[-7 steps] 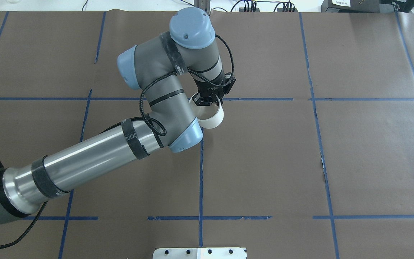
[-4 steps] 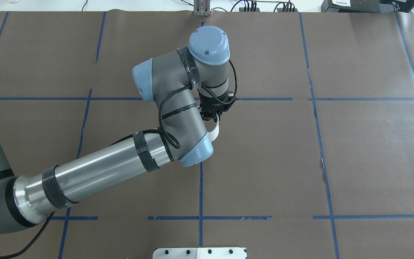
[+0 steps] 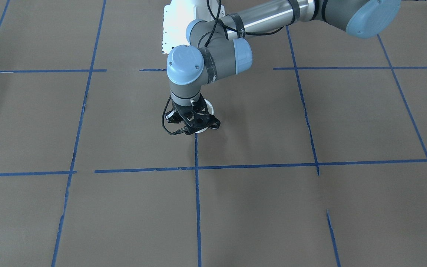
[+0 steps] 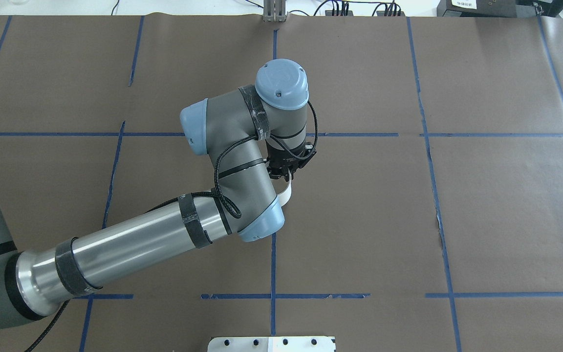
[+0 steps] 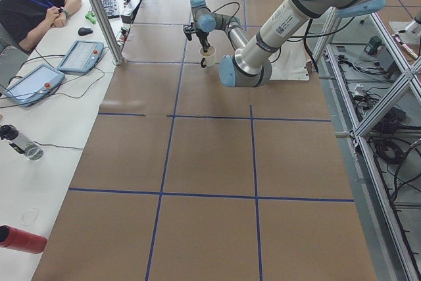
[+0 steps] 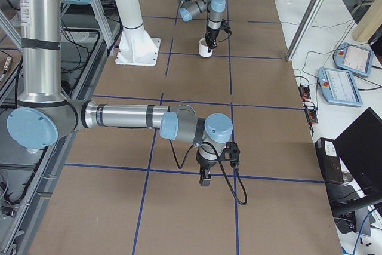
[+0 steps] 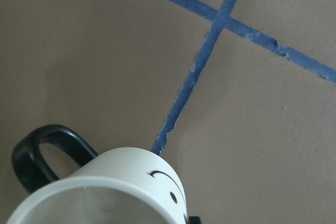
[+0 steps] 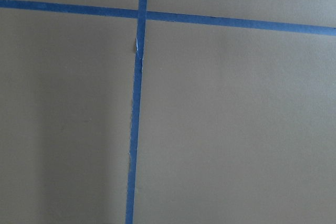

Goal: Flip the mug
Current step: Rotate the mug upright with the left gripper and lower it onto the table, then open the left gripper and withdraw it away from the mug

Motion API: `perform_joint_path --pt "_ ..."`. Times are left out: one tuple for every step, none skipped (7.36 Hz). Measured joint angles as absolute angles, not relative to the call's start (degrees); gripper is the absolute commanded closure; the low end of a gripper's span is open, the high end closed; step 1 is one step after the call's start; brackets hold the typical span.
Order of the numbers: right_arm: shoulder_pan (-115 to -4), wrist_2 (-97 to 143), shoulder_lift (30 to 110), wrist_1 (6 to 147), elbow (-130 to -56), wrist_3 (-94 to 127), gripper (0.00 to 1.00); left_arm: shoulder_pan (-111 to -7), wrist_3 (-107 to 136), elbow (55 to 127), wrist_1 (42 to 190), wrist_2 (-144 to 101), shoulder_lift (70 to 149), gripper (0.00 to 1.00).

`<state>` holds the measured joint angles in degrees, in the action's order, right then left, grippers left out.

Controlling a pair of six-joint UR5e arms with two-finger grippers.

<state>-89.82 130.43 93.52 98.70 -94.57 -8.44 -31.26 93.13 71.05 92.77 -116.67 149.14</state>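
The white mug (image 7: 105, 190) with a black loop handle (image 7: 39, 156) and part of a black smiley face fills the bottom of the left wrist view, open end towards the camera. My left gripper (image 4: 285, 172) is shut on the mug's rim near the table's middle. In the overhead view only a white sliver of the mug (image 4: 286, 195) shows below the wrist. In the front view the gripper (image 3: 195, 125) covers most of the mug (image 3: 210, 107). The mug also shows in the exterior right view (image 6: 205, 48), low over the brown paper. My right gripper (image 6: 205, 178) shows only there, low over the table; it is empty, but I cannot tell whether it is open or shut.
Brown paper with blue tape lines (image 4: 272, 244) covers the table. A white base plate (image 4: 271, 343) sits at the near edge. An operator's side table with tablets (image 5: 79, 57) runs along the far side, and a red bottle (image 5: 20, 238) stands on it.
The left wrist has turned and moved towards the robot. The mug went from tilted with its side in full view to mostly hidden under the wrist.
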Motion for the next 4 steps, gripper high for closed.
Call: perform_joint_path --pt "-89.83 130.43 93.52 98.7 -94.58 -8.44 0.0 -30.94 93.29 71.11 92.82 -115.44 148.98 0.0" --pt "-89.82 130.43 93.52 98.7 -94.59 -8.44 0.0 -30.31 93.5 71.31 92.86 -113.65 148.82 0.0" --pt "-89.83 130.43 93.51 98.7 -94.59 -8.44 0.0 -29.9 93.53 72.59 92.87 -112.72 148.44 0.0" --pt "-89.83 130.43 93.52 98.7 -94.59 -8.44 0.0 -29.79 93.4 76.07 92.76 -112.41 147.1 0.0"
